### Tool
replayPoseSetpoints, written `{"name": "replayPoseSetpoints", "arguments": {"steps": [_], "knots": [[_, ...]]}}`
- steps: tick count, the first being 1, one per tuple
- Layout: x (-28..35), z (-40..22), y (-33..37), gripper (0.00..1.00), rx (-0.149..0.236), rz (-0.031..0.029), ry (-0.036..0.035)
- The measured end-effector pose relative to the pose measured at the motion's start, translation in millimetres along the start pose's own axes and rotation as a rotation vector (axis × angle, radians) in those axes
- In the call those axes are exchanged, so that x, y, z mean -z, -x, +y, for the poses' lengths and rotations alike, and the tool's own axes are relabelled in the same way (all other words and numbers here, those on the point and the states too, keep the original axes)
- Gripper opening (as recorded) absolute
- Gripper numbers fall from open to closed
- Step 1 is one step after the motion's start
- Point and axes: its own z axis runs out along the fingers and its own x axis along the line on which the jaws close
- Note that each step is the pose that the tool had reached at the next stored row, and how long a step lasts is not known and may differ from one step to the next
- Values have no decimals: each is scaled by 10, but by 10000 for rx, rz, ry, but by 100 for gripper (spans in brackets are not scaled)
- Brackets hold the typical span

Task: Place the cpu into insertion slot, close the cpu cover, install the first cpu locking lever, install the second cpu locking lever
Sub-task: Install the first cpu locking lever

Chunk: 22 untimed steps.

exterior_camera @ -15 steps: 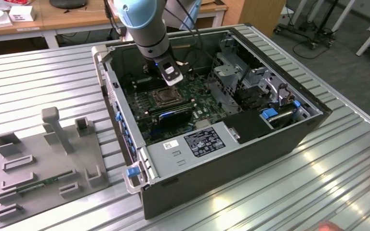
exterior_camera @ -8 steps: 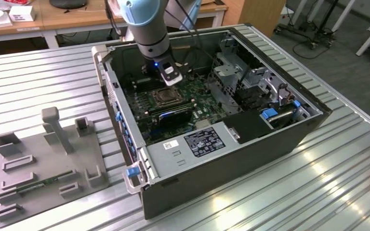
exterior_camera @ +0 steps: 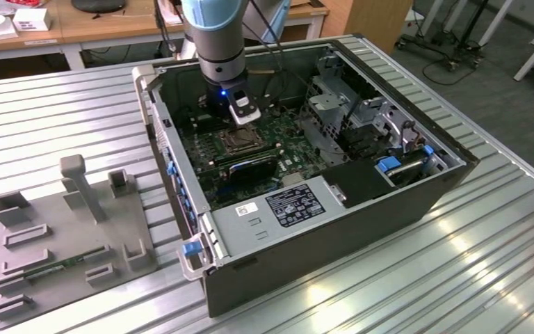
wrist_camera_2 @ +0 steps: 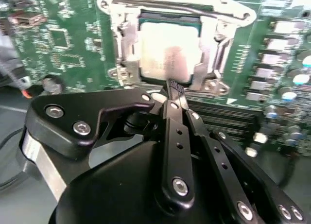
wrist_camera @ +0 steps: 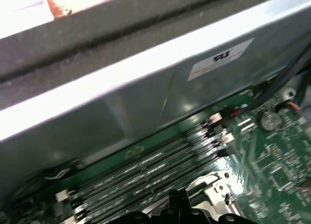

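The cpu [wrist_camera_2: 167,56] lay seated in the insertion slot [wrist_camera_2: 127,63], inside the open case on the table [exterior_camera: 53,125]. The tool [wrist_camera_2: 174,90], fingertips pinched together and empty, hovered at the slot's near edge. Judged from the exposed chip, the cover and both levers remained undone.

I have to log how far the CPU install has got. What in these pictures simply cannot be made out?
- Second wrist view: the hand covers the near edge of the cpu, so contact is unclear.
- Same view: the cpu cover is cut by the picture's edge; the levers are blurred.
- Exterior view: the insertion slot is too small to show the cpu.
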Motion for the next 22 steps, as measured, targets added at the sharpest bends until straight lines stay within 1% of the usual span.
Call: {"name": "replayPoseSetpoints", "arguments": {"steps": [5,6,7,10,12,13,14,18,19,20,21,22], "knots": [[1,0,0,10,-2,9,-7],[8,2,1,10,-3,18,-15],[30,8,3,10,-5,31,-23],[92,25,9,10,-17,92,-78],[111,31,12,10,-19,123,-143],[117,32,12,10,-14,140,-243],[118,32,12,10,3,141,-414],[119,32,13,10,122,92,-1184],[118,32,12,10,169,66,-1364],[118,32,12,10,228,22,-1546],[118,32,13,10,293,4,-1669],[118,32,14,10,345,29,-1678]]}}
